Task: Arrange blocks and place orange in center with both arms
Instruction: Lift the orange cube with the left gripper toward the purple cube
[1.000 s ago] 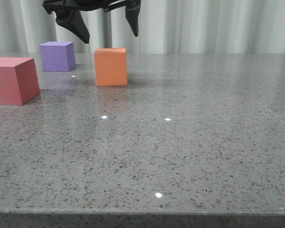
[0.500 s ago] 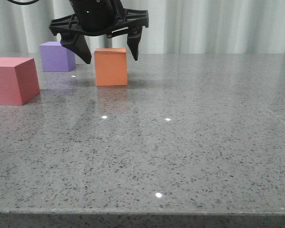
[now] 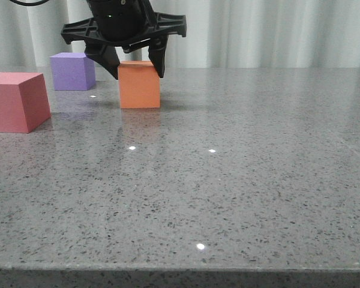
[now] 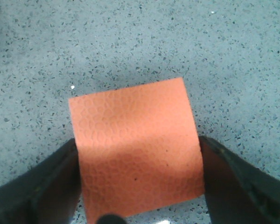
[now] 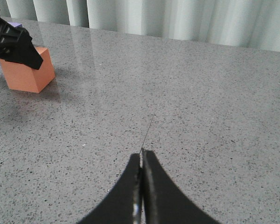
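The orange cube (image 3: 139, 84) stands on the grey table, right of the purple cube (image 3: 72, 71) and the pinkish-red cube (image 3: 15, 101). My left gripper (image 3: 137, 67) is down over the orange cube, its two fingers pressed on the cube's left and right sides near the top. In the left wrist view the orange cube (image 4: 135, 149) fills the gap between the fingers (image 4: 51, 182) of that gripper (image 4: 139, 144). The cube rests on the table. My right gripper (image 5: 141, 156) is shut and empty above bare table, far from the orange cube (image 5: 25, 70). It is out of the front view.
The speckled grey table (image 3: 240, 180) stretches to a front edge (image 3: 180, 269). A pale curtain (image 3: 276, 30) hangs behind it. The left gripper's black finger (image 5: 14, 42) shows in the right wrist view over the orange cube.
My left gripper came down from above the orange cube and its fingers closed in from a wide spread onto the cube's sides. The cubes have not moved.
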You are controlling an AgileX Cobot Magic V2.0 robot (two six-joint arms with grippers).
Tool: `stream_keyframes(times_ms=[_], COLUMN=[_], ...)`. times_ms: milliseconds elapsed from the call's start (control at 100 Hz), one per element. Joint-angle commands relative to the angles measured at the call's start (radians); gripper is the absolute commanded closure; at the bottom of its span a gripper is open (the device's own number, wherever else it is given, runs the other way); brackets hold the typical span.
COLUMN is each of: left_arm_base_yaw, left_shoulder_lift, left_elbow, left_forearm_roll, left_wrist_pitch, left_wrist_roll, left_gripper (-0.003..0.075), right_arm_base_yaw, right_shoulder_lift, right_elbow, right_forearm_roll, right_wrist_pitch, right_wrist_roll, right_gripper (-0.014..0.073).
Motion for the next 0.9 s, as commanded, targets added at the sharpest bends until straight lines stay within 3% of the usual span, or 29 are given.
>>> stream_keyframes(times_ms=[0, 300, 570, 890], left_arm_base_yaw=[-0.006, -0.006, 0.007, 0.113], left_shoulder_lift=[-0.052, -0.112, -0.233, -0.317], left_elbow=[-0.033, -0.033, -0.033, -0.023], left_forearm_roll=[0.028, 0.035, 0.039, -0.031], left_wrist_pitch=[-0.039, -0.03, 0.032, 0.073], left_wrist_roll=[-0.01, 0.021, 0.154, 0.299], left_gripper=[0.03, 0.03, 0.03, 0.03], right_arm_base_yaw=[-0.005, -0.005, -0.005, -0.005], right_shoulder_lift=[0.002, 0.002, 0.002, 0.002], right_elbow=[-0.025, -0.025, -0.025, -0.025], right_forearm_roll=[-0.023, -0.023, -0.023, -0.023], right_wrist_pitch=[-0.077, -0.077, -0.077, -0.077], right_wrist_roll=[-0.002, -0.002, -0.002, -0.002], right_gripper=[0.0704, 0.0704, 0.0704, 0.0704])
